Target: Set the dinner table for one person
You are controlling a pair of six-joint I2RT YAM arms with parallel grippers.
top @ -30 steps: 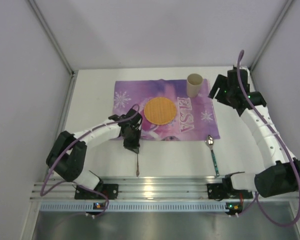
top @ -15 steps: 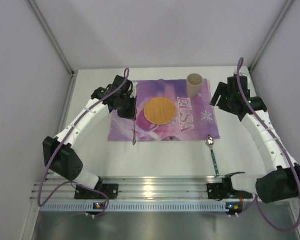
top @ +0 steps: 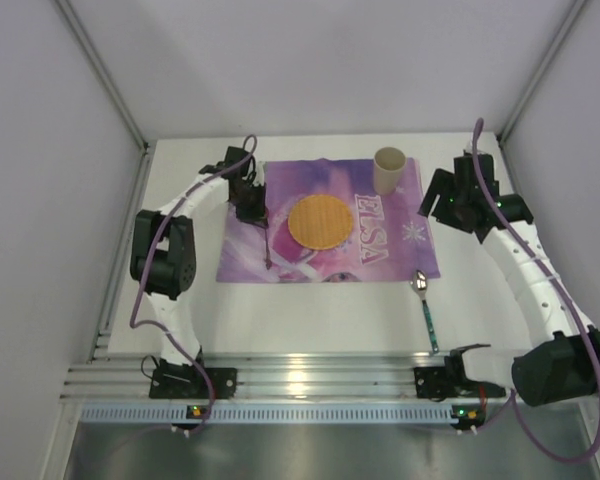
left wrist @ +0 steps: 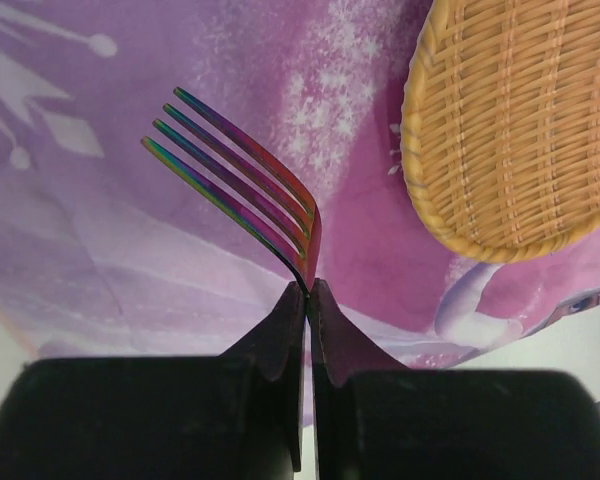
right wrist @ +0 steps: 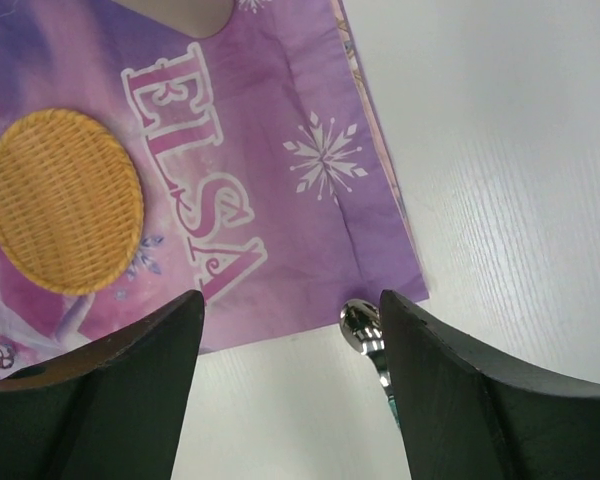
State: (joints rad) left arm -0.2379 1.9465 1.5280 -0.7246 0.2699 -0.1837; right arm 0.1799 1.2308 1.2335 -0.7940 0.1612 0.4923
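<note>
Purple placemat point(top: 390, 262) with white snowflakes and lettering; woven straw-yellow plate point(top: 319, 221); rainbow-sheen fork point(left wrist: 240, 185); beige cup point(top: 388, 170); plain white worktop point(top: 330, 315).

Dinner table point(top: 320, 315): large flat rectangular top, plain matte white, lying level. In the top view it fills mid-frame, from the back wall line down to the ribbed aluminium rail point(top: 300, 378) running across the lower frame. A narrower metal strip runs along its left edge. Upper-centre part is covered by a purple placemat point(top: 325, 225); the left, right and lower margins are bare white. Right wrist view: bare white surface point(right wrist: 500, 150) takes the right half and lower centre, faint streaky grain visible. Left wrist view: only small white patches at lower left and lower right point(left wrist: 585, 350).
</note>
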